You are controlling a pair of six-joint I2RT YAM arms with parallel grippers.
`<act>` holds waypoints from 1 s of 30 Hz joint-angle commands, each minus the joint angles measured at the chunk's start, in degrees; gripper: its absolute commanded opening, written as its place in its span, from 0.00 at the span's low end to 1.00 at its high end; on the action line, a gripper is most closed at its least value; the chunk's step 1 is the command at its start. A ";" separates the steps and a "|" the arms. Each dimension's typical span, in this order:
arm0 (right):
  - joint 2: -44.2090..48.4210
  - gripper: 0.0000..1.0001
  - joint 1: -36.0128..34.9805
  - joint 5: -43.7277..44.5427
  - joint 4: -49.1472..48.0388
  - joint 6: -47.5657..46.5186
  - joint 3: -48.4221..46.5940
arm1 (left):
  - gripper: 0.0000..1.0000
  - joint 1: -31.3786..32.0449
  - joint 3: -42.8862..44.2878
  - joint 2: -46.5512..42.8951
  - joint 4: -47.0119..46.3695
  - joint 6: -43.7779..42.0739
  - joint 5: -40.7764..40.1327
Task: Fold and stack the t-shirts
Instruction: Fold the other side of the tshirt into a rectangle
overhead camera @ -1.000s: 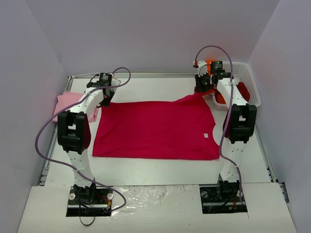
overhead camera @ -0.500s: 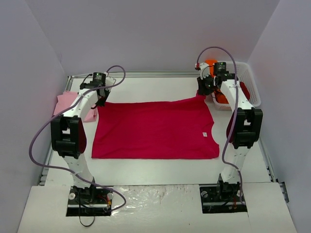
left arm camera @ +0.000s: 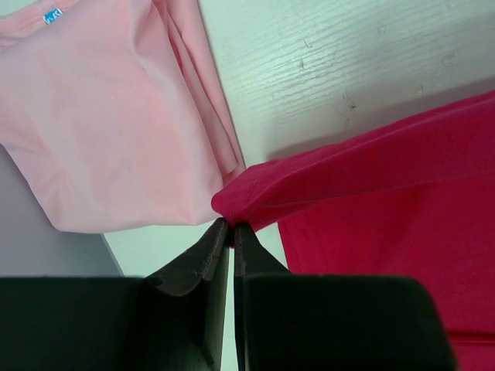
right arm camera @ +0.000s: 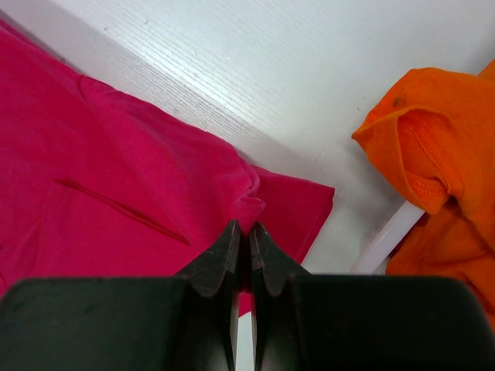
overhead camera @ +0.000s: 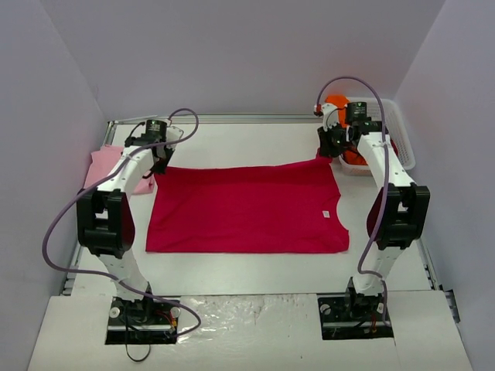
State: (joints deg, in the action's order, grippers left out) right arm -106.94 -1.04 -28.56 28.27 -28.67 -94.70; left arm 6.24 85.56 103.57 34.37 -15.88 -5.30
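On the counter (overhead camera: 247, 267), your left tool (left arm camera: 231, 228) and right tool (right arm camera: 247, 229) pinch crimson shirt (overhead camera: 247, 207) corners; the wrist views show the grips.

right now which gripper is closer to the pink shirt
Left. The left gripper pinches the red shirt by a corner right beside the pink shirt; the right gripper holds the other far corner, over by the basket.

The worktop (overhead camera: 247, 267) is lying bare along its near edge; the crimson t-shirt (overhead camera: 247, 209) is covering the middle, the basket (overhead camera: 405, 151) crowding the far right corner.
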 commanded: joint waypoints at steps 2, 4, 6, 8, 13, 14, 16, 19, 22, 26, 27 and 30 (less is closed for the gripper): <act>5.59 0.00 0.51 -0.80 2.31 -1.13 2.23 | 0.02 -0.53 -0.65 -5.57 -0.18 -0.56 0.29; 6.47 0.00 0.51 -0.80 2.84 -1.30 3.02 | 0.02 -0.53 -1.53 -6.71 -0.18 -0.64 0.29; 7.88 0.00 0.51 -0.80 3.19 -1.31 4.25 | 0.02 -0.53 -2.06 -7.76 -0.01 -0.73 0.55; 8.94 0.00 0.51 -0.80 3.46 -1.48 5.22 | 0.02 -0.44 -3.03 -8.56 0.26 -0.91 0.82; 12.45 0.00 0.51 -0.80 4.07 -1.66 8.38 | 0.02 -0.44 -6.18 -11.63 0.26 -1.26 1.52; 13.41 0.00 0.51 -0.80 4.42 -1.66 8.82 | 0.02 -0.44 -6.89 -12.59 0.17 -1.43 1.52; 14.29 0.00 0.60 -0.89 4.77 -1.74 9.96 | 0.02 -0.53 -8.03 -13.48 -0.09 -1.52 1.43; 15.96 0.00 0.60 -0.89 5.48 -2.18 11.63 | 0.02 -0.53 -10.06 -14.97 -0.09 -1.52 1.61; 17.46 0.00 0.60 -0.80 6.18 -2.62 13.21 | 0.02 -0.53 -11.90 -16.38 -0.09 -1.52 1.78; 19.30 0.00 0.51 -1.41 7.15 -3.15 15.67 | 0.02 -0.44 -13.75 -17.70 -0.36 -1.35 1.96; 19.57 0.00 0.51 -1.50 7.23 -3.24 16.29 | 0.02 -0.44 -14.27 -17.87 -0.44 -1.26 2.05; 20.45 0.00 0.60 -1.59 7.59 -3.68 18.31 | 0.02 -0.44 -14.89 -18.31 -0.18 -1.17 2.31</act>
State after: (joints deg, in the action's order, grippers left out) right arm -89.21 -1.04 -29.02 33.26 -31.20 -77.97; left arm 6.24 70.52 88.01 34.22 -16.53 -2.98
